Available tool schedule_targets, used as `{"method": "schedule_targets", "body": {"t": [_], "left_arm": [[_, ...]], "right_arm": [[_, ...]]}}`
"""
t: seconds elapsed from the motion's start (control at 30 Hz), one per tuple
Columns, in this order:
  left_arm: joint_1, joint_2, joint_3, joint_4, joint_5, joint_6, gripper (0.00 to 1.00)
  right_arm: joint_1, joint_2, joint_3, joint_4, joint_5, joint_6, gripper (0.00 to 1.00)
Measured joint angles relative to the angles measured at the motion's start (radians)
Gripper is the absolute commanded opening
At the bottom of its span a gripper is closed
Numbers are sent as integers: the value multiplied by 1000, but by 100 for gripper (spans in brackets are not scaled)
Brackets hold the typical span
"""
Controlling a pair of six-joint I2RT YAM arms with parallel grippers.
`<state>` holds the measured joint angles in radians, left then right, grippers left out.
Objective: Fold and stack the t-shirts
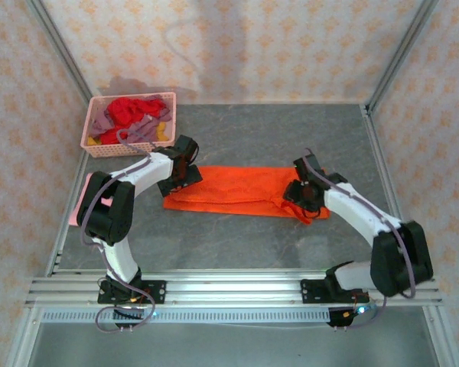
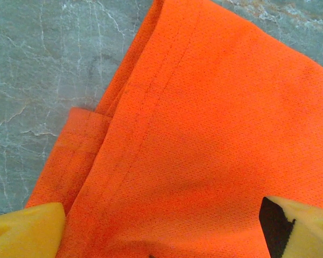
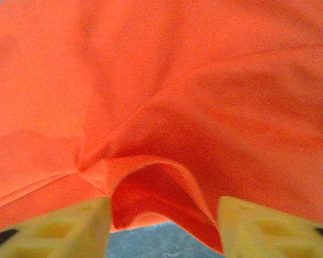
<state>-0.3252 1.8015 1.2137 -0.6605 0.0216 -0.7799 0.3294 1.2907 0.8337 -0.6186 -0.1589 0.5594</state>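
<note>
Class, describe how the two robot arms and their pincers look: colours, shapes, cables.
The left arm and right arm have white links, bulky black joints and thin grey cables looping alongside. The left pincer and right pincer have blunt yellow fingers.

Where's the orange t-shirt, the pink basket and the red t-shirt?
orange t-shirt (image 1: 237, 191), top external view, middle of the cloth.
pink lattice basket (image 1: 107, 147), top external view, its front wall.
red t-shirt (image 1: 130, 109), top external view, its bunched middle, inside the basket.
</note>
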Motion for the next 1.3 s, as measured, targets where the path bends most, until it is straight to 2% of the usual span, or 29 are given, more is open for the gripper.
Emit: {"method": "schedule_targets", "body": {"t": [0.17, 0.23, 0.37, 0.5, 0.57, 0.73, 1.0, 1.07, 1.13, 1.17, 1.3], "left_arm": [[0, 0, -9, 1, 5, 0, 93], [0, 0, -9, 1, 6, 0, 94], [0, 0, -9, 1, 10, 0, 93], [0, 0, -9, 3, 20, 1, 93], [0, 0, -9, 3, 21, 2, 93], [0, 0, -9, 5, 24, 3, 93], [0, 0, -11, 8, 24, 3, 93], [0, 0, -11, 8, 24, 3, 93], [0, 0, -11, 8, 24, 3, 93], [0, 0, -11, 8, 24, 3, 93], [0, 0, -13, 8, 23, 3, 93]], "right_arm": [[-113, -168, -89, -55, 24, 68, 61], [-137, -187, -140, -58, 4, 98, 57], [-157, -183, -237, -46, -67, 157, 35], [-159, -142, -238, 0, -131, 186, 8], [-161, -128, -228, 14, -146, 197, 0], [-177, -80, -158, 43, -157, 198, 0], [-192, 130, -10, 127, -157, 170, 0], [-195, 193, 23, 147, -157, 165, 12], [-196, 254, 47, 169, -158, 155, 36], [-196, 273, 52, 175, -160, 148, 43], [-196, 286, 57, 179, -169, 102, 60]]}}
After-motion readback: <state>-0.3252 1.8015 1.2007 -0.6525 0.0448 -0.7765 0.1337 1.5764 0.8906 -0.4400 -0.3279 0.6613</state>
